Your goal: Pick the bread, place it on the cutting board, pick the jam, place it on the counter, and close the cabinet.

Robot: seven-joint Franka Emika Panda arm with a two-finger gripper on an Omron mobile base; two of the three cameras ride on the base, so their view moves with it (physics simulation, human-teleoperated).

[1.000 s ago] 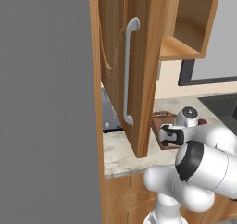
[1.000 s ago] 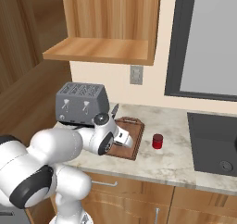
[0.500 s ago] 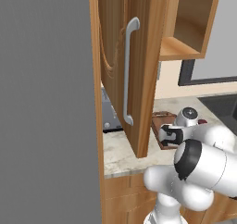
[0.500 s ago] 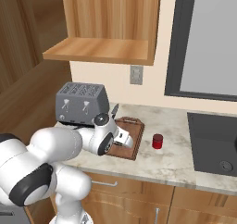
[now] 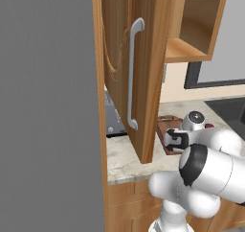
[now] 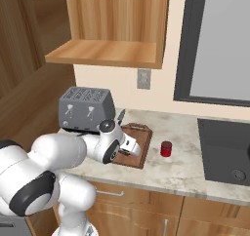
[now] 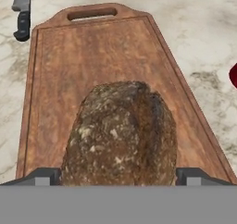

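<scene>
- The bread [image 7: 121,135] is a rounded, dark brown loaf with a rough, pale-speckled crust and a darker seam down its right side; it lies on the cutting board [image 7: 92,56], at the end away from the handle.
- The cutting board is flat, reddish-brown wood with visible grain, a raised rim and a slotted handle at its far end in the hand view. It rests on the counter [image 6: 195,167], beside the toaster.
- The gripper [image 7: 118,174] hangs low over the bread with its jaws spread wide — one dark fingertip [image 7: 44,176] shows on each side of the loaf, and whether they touch the crust is hard to tell, since the lower edge of the loaf is cut off.
- The jam [image 6: 166,148] is a small red cylinder with a darker top, standing upright on the counter beside the board and apart from it; in the hand view a red sliver of it shows at the right edge.
- The counter is beige marbled stone over light wooden cupboards.
- The cabinet [image 5: 143,68] has its door swung open — light brown wood with a carved curved groove and a long grey bar handle [image 5: 132,73]. In the left base view the door hides most of the toaster.
- A grey toaster [image 6: 87,109] with slots on top stands behind the arm; small marks on its front are too blurred to read.
- A knife [image 7: 21,12] with a black handle lies on the stone beside the board's handle end, its blade cut off.
</scene>
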